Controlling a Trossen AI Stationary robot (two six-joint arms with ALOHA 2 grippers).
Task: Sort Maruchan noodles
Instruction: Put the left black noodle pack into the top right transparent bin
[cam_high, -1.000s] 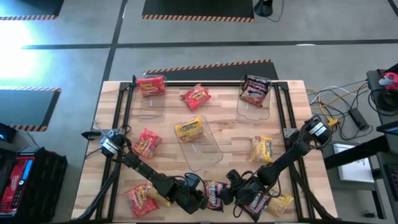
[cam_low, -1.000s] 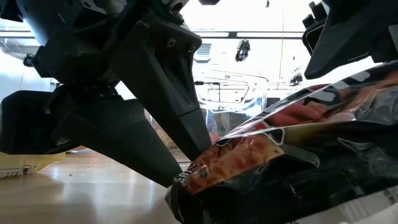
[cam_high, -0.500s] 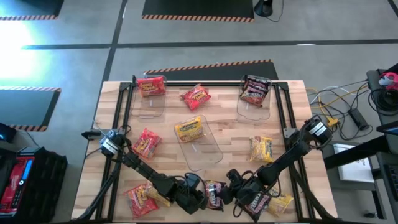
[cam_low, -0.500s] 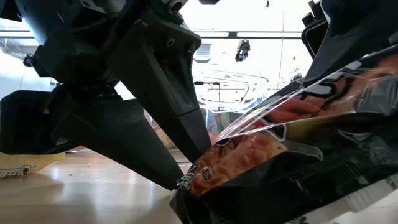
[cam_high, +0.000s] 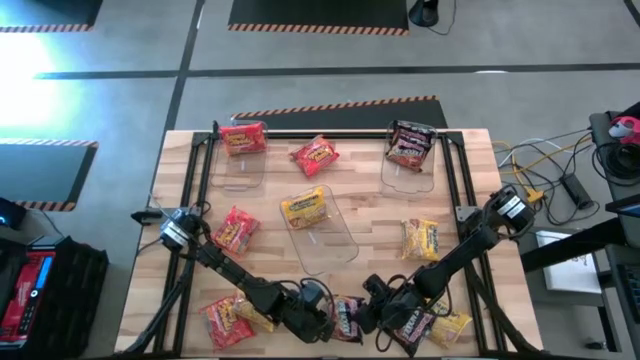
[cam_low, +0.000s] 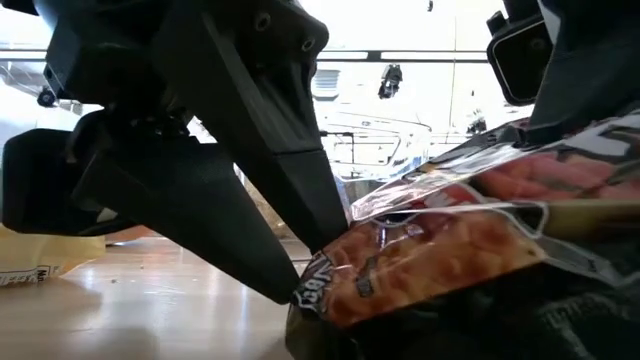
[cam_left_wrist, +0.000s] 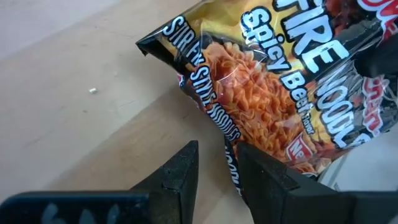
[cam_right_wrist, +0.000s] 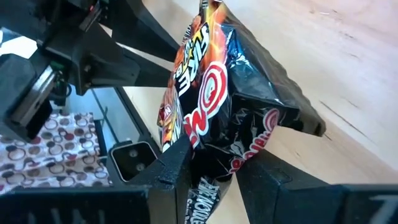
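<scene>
Both grippers meet at the table's near edge on one dark Maruchan packet printed with orange noodles. My left gripper comes from the left and is shut on one end of it. My right gripper comes from the right and is shut on the other side. More packets lie flat on the table: red, red, red, yellow, yellow, dark and yellow. Others lie in bins: red, yellow and dark. My left gripper pinches the dark packet's long side edge between its two fingers, coming down at a slant from the table's left. The packet is tilted, and its free corner stands above the wood. My right gripper pinches the packet's opposite side between both fingers, coming from the table's right. The packet stands on edge in the hold, its printed face turned sideways.
Three clear bins stand on the table: far left, far right and middle. A black frame runs along the far edge and both sides. Bare wood lies between the middle bin and the grippers.
The dark packet has turned in the two grippers' hold, and its noodle-printed face now shows more toward the near edge. My left gripper has shifted slightly toward the near edge and the right. My left gripper has kept its hold, and my right gripper has just closed.
</scene>
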